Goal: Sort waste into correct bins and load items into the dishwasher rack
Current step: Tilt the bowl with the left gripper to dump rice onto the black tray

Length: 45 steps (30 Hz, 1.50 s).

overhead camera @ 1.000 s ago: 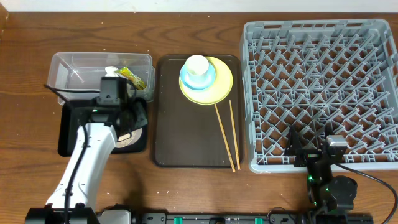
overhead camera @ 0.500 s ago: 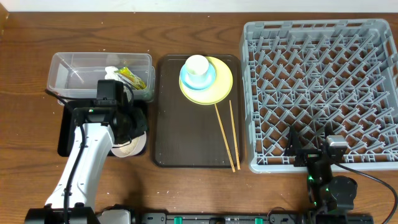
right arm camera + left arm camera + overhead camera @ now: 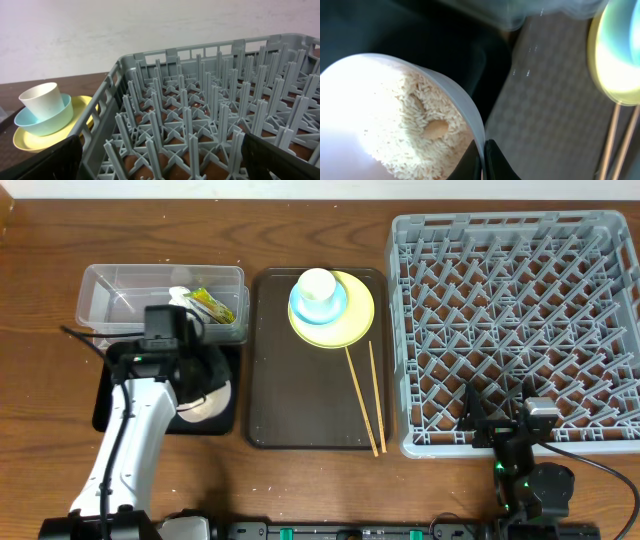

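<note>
Where the overhead view begins at the upper left, a clear rectangular plastic tub (image 3: 120, 290) holds a crumpled white tissue (image 3: 180, 296) and a small yellow-green-orange snack wrapper (image 3: 212, 304), both at its right end. Just below the tub lies a shallow black rectangular tray (image 3: 105, 405). Over that tray's right half, the left gripper (image 3: 483, 161) has its two fingers pinched together on the rim of a round white bowl (image 3: 380, 85), one finger inside the wall and one outside. Loose white rice-like food scraps (image 3: 415, 130), with a tan lump among them, lie inside the bowl. Whether the bowl rests on the black tray or hangs just above it I cannot tell.

To the right, at centre frame, a larger dark brown serving tray (image 3: 300, 400) carries a round yellow plate (image 3: 358, 320) at its top end. A light blue bowl (image 3: 340, 304) sits on the plate, and a small white cup (image 3: 316, 284) stands upright in that bowl. Two thin wooden chopsticks (image 3: 362, 400) lie below the plate, running down toward the serving tray's lower right corner, near each other but not touching.

Filling the right side of the frame is a large square grey plastic dishwasher rack (image 3: 520, 310) with a lattice floor and upright pegs. At the rack's lower edge the right gripper (image 3: 162, 142) points across the pegs, its fingers spread wide with nothing held between them.
</note>
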Motion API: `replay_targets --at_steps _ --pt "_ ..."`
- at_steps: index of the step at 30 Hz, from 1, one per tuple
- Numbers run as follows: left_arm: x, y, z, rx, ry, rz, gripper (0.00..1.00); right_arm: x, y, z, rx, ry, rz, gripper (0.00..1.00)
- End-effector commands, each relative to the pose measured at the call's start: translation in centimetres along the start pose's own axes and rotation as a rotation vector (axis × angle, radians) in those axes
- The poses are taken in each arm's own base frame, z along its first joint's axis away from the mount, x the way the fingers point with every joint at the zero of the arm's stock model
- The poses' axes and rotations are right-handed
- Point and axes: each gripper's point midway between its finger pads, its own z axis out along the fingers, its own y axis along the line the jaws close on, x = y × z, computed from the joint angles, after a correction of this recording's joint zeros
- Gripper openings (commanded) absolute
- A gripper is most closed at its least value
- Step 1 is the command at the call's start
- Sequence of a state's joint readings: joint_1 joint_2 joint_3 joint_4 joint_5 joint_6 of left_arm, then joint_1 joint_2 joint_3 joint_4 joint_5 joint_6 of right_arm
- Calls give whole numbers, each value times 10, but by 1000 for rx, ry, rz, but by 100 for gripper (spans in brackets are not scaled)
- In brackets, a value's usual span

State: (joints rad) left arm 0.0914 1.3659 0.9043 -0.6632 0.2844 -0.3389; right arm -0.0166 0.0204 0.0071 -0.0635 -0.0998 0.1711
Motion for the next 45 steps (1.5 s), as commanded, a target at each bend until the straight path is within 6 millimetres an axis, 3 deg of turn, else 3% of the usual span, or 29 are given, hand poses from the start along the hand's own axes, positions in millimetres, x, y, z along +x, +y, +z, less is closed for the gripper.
replay_targets --at_steps 1,9,19,27,33,39,45 --pt "-11 2 -8 81 -29 -43 6 1 -3 0 13 4 -14 99" --pt "-36 22 -29 277 -71 -221 6 1 -3 0 13 4 -14 99" --pt "-51 25 -58 506 -101 -321 6 1 -3 0 13 4 -14 99" --pt "-56 37 -62 540 -114 -374 6 1 -3 0 13 4 -14 99" --pt "-63 31 -65 712 -83 -388 6 1 -3 0 13 3 -14 99" --pt "-70 43 -56 837 -45 -464 6 1 -3 0 13 4 -14 99" --pt "-81 48 -78 1027 -81 -466 6 1 -3 0 13 4 -14 99"
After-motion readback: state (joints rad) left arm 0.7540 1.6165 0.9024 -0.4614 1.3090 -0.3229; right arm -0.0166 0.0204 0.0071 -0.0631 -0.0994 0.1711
